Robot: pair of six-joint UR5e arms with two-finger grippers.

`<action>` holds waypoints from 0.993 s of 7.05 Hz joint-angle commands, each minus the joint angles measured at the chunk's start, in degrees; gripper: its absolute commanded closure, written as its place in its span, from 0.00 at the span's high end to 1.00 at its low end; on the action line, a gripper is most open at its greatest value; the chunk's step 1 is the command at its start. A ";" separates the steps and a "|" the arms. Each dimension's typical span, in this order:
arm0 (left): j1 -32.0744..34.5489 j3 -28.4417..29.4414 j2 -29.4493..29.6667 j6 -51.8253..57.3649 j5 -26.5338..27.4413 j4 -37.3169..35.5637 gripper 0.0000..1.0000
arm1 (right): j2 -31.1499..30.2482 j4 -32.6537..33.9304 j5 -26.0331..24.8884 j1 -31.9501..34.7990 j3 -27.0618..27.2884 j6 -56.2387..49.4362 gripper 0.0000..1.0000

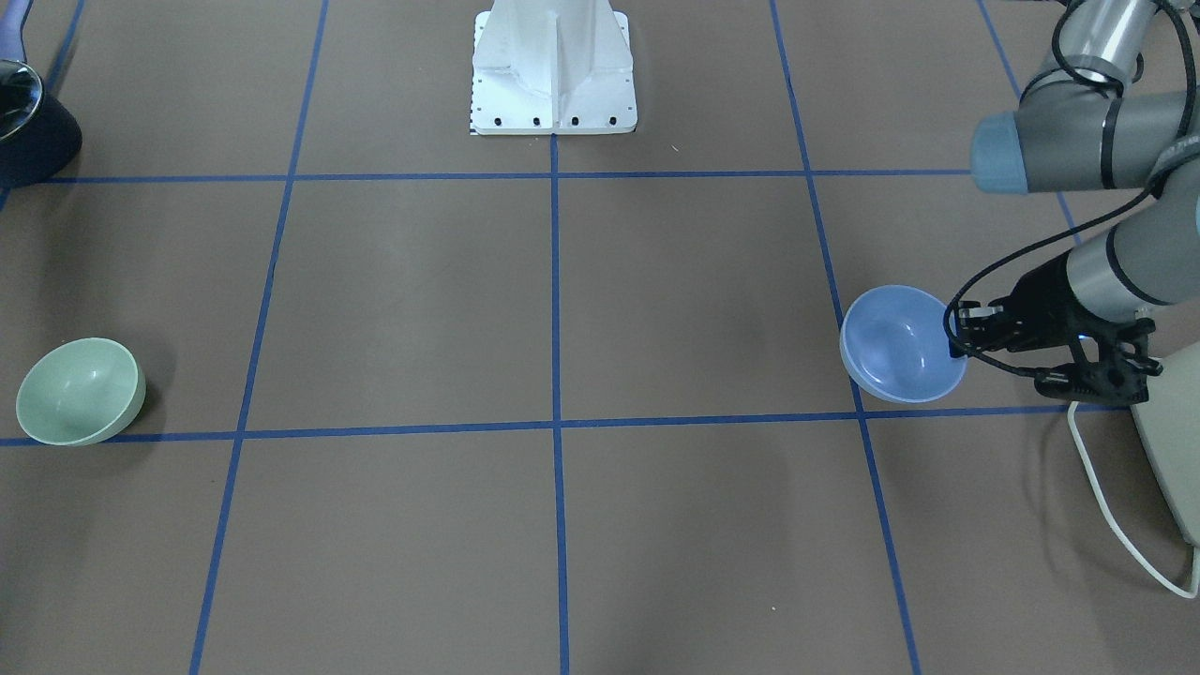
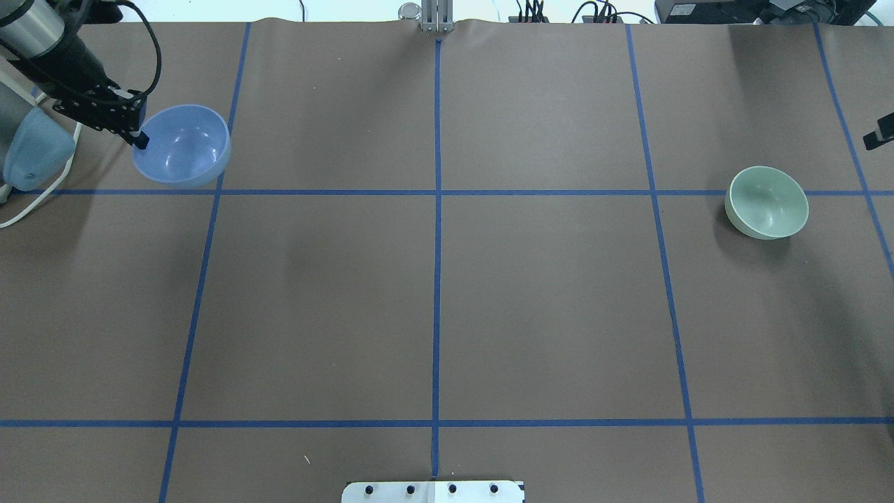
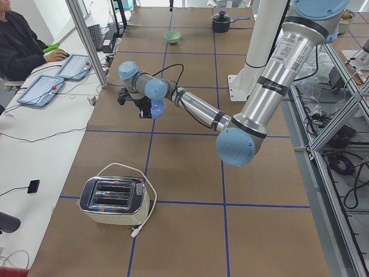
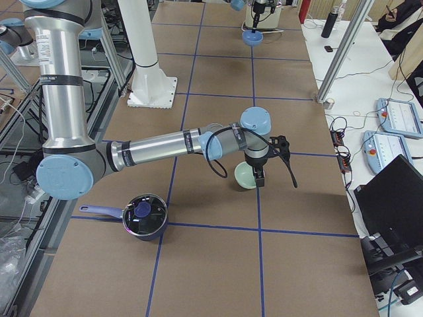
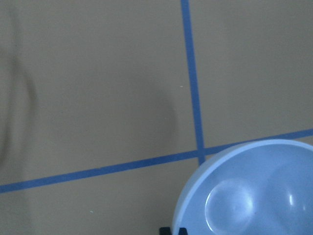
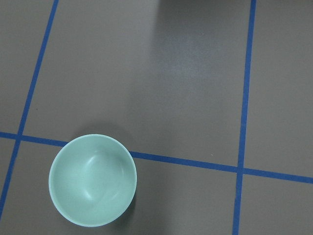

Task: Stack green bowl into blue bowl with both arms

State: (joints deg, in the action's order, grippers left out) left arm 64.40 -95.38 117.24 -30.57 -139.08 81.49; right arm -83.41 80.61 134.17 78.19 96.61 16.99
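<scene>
The blue bowl (image 1: 895, 347) is at the table's left end, also in the overhead view (image 2: 183, 143) and in the left wrist view (image 5: 254, 191). My left gripper (image 1: 958, 345) is shut on its rim, also seen from overhead (image 2: 140, 138); the bowl looks tilted and slightly raised. The green bowl (image 1: 80, 391) sits upright on the table at the right end, also overhead (image 2: 767, 202) and in the right wrist view (image 6: 93, 178). My right gripper (image 4: 259, 173) hovers above and beside it, apart; I cannot tell if it is open or shut.
A toaster (image 3: 112, 199) with a white cable (image 1: 1111, 511) stands at the left end near my left arm. A dark lidded pot (image 4: 142, 221) sits at the right end. The white base pedestal (image 1: 553, 70) stands mid-table at the robot's side.
</scene>
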 commanded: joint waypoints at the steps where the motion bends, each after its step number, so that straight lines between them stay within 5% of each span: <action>1: -8.61 -5.94 5.34 -18.65 0.56 -2.74 0.00 | 4.03 -2.45 -4.33 -5.83 -6.14 1.47 1.00; 3: -15.50 -6.13 8.96 -32.91 4.50 2.15 0.00 | 6.75 -16.12 -6.20 -8.40 -19.38 1.38 1.00; 7: -19.39 -5.43 10.37 -37.88 7.42 4.12 0.00 | 6.77 -17.94 -5.85 -9.02 -21.11 3.22 1.00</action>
State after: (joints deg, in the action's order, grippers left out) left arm 46.08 -101.10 126.97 -66.80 -132.46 85.42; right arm -76.62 62.86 128.14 69.28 75.59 19.04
